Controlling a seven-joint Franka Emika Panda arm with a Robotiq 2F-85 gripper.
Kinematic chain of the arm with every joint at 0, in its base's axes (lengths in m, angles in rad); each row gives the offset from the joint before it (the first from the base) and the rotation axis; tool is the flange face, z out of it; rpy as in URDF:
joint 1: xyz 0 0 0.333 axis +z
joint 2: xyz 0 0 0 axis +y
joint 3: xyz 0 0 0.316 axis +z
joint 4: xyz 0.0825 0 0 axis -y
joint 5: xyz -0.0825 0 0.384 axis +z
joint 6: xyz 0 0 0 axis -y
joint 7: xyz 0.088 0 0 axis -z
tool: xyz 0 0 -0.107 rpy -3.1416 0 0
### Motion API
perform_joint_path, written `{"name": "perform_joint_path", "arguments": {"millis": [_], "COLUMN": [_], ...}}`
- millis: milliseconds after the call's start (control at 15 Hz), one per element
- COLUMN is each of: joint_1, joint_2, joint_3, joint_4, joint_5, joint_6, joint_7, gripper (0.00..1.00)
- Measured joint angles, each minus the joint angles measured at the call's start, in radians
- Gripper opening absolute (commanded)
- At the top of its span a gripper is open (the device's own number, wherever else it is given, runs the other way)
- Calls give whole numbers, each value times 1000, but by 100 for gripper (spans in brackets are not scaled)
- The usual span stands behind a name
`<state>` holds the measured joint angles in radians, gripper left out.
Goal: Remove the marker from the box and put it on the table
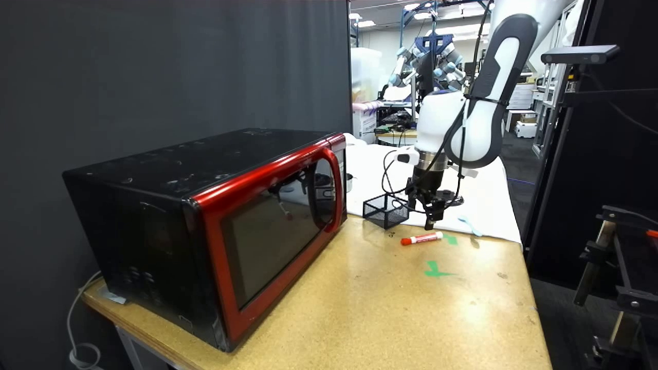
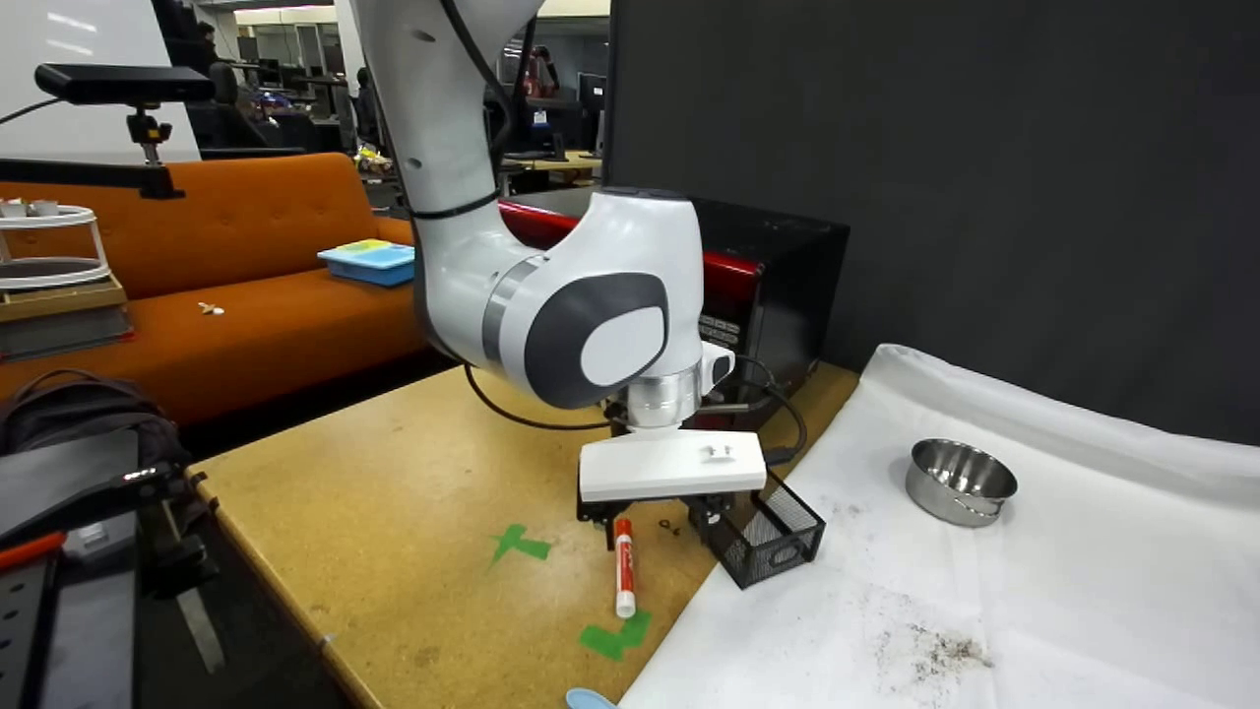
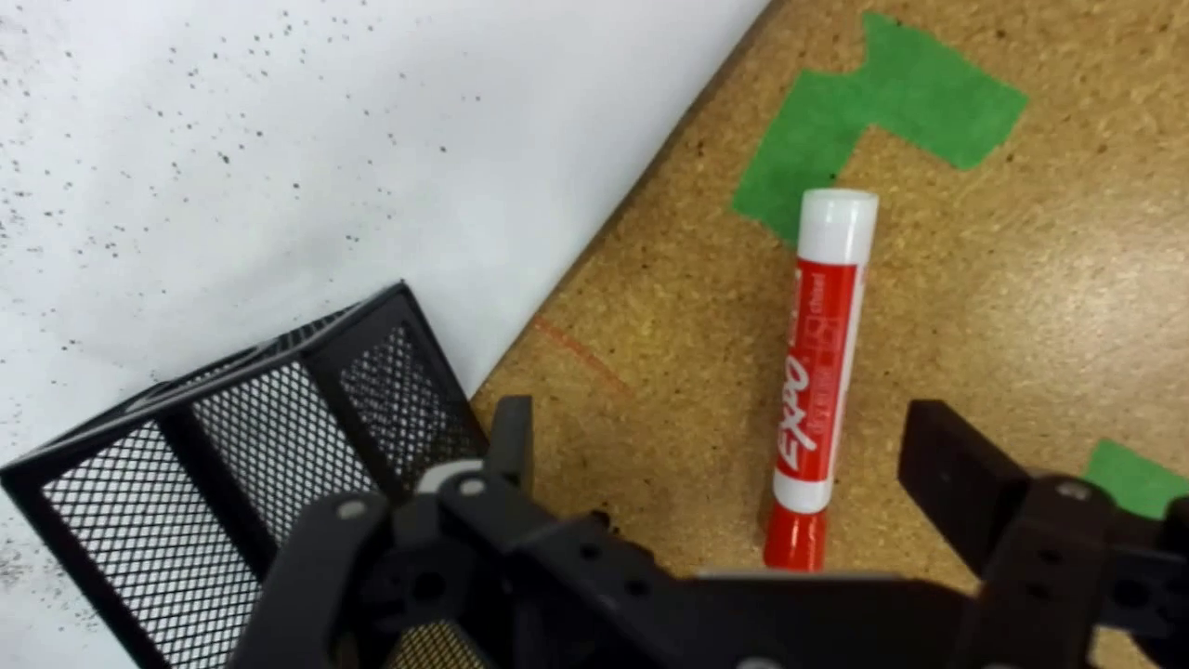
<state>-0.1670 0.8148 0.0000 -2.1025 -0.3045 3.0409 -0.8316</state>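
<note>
The marker, red with white parts, lies on the tan tabletop, beside the black mesh box. In both exterior views the marker lies apart from the box. My gripper is open and empty above the marker's red-capped end, which sits between the spread fingers in the wrist view. One finger overlaps the box there; I cannot tell whether they touch. The gripper also shows low over the table in both exterior views. The cap's tip is partly hidden by the gripper body.
The red-fronted black microwave stands on the table beside the box. A white sheet holds a steel bowl. Green tape and a light blue utensil lie near the marker. A cable hangs from the arm.
</note>
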Motion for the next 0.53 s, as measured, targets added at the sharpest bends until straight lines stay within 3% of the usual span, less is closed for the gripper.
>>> {"name": "perform_joint_path", "arguments": {"millis": [533], "joint_1": [-27], "joint_2": [-180], "joint_3": [-16], "joint_4": [-7], "joint_5": [62], "joint_6": [-190], "joint_7": [174], "gripper": [100]}}
